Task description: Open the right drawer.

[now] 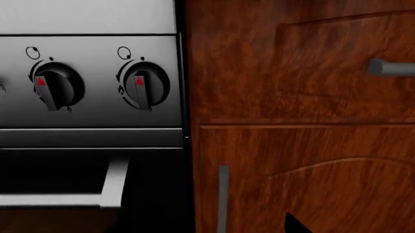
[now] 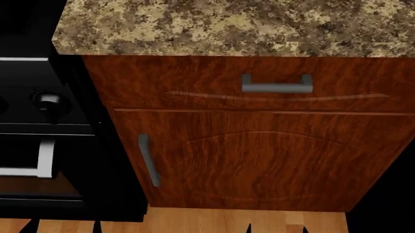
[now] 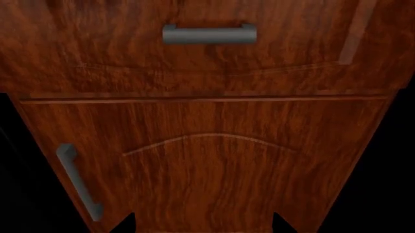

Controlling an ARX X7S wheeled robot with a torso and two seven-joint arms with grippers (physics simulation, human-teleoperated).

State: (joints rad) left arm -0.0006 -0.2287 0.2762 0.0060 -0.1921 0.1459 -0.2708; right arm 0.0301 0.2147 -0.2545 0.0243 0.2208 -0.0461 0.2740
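The right drawer [image 2: 194, 80] is a shallow reddish-brown wood front under the granite counter, shut, with a short horizontal grey bar handle [image 2: 277, 83]. It also shows in the right wrist view [image 3: 129, 53] with its handle [image 3: 209, 35], and in the left wrist view [image 1: 292, 73] with only the handle's end [image 1: 392, 67]. My right gripper [image 3: 204, 227] is open and empty, low before the cabinet door and well short of the handle. My left gripper [image 1: 207, 229] shows two dark fingertips [image 1: 295, 225], set wide; it faces the seam between oven and cabinet.
A taller wood cabinet door [image 2: 272, 165] with a vertical grey handle [image 2: 148, 160] sits below the drawer. A black oven [image 2: 39, 126] with knobs [image 1: 141, 85] and a silver bar [image 1: 58, 199] stands at left. Wood floor [image 2: 194, 221] lies below.
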